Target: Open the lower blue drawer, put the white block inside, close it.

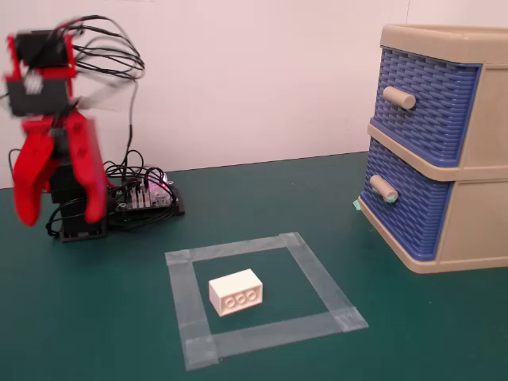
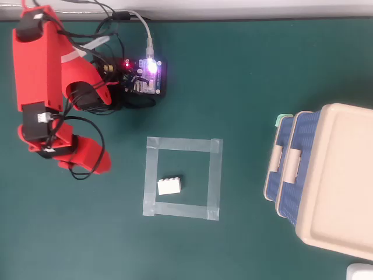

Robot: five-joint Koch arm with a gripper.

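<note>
The red end effector (image 1: 59,214) hangs in the air at the left of the fixed view, its two jaws spread apart and gripping nothing. The white block (image 1: 236,292) lies on the green tabletop (image 1: 413,325) inside a square of tape (image 1: 309,274), rings facing the camera, well apart from the arm. The lower blue drawer (image 1: 405,198) sits closed in its beige cabinet (image 1: 476,222) at right

A matt green worktop (image 1: 413,333) is seen, with smooth white plastic block (image 1: 236,292) and woven-textured blue plastic lower drawer (image 1: 405,208).
</note>
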